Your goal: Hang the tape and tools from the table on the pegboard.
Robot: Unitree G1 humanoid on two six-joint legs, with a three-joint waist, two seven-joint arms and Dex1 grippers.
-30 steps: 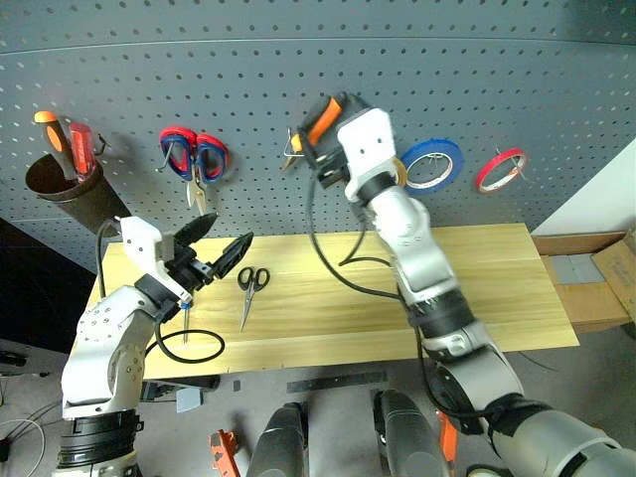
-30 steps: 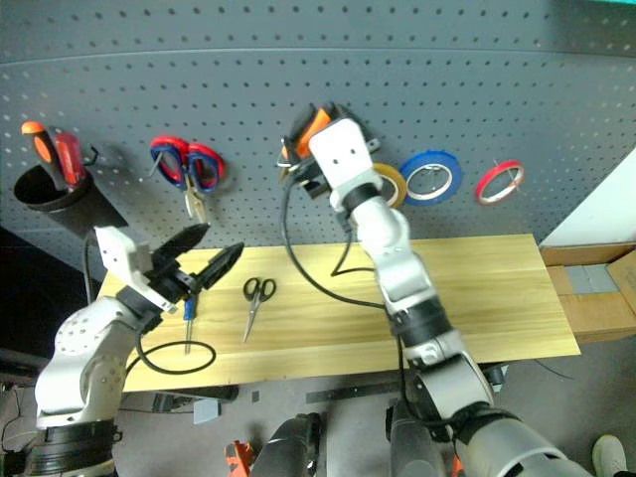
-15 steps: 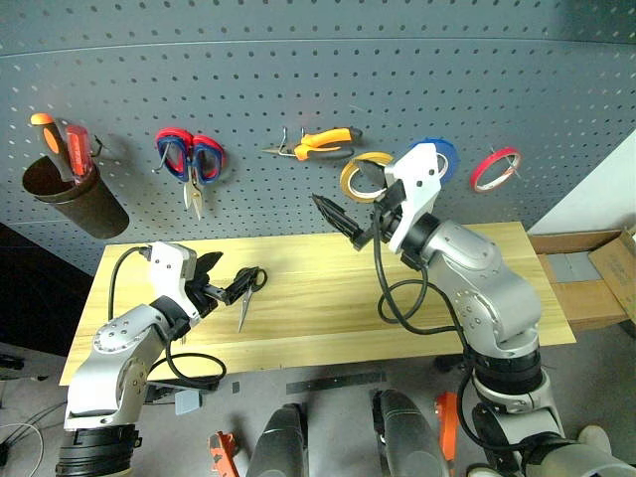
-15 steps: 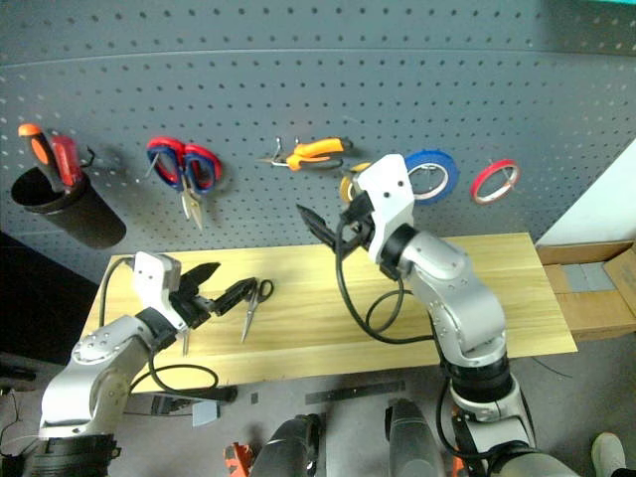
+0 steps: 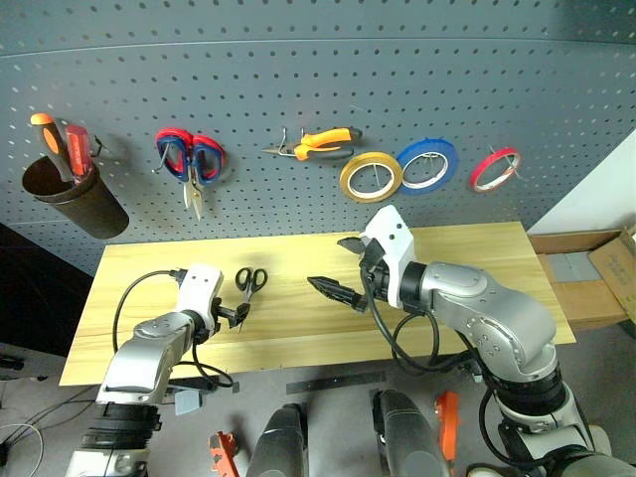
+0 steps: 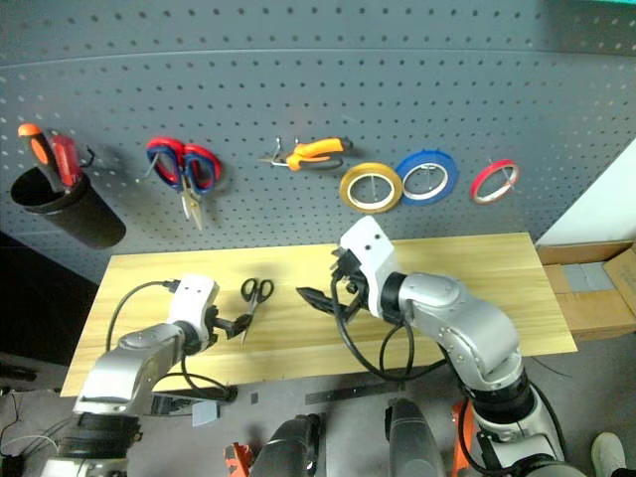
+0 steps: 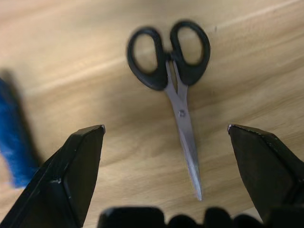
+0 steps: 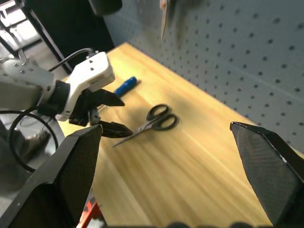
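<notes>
Hovering low over the worktop (image 5: pixel 477 258), the left claw (image 5: pixel 235 316) gapes around the scissors' (image 7: pixel 176 90) blades; the screwdriver (image 8: pixel 125 86) lies alongside. Pliers (image 5: pixel 316 145) and tape (image 5: pixel 371 177) hang on the pegboard (image 5: pixel 298 89). Right claw (image 5: pixel 343 268) gapes empty mid-worktop.

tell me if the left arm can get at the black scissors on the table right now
Probably yes. The left end effector is open and hangs just above the scissors, whose blades lie between its fingers. The table around them is bare, apart from a blue screwdriver off to one side.
</notes>
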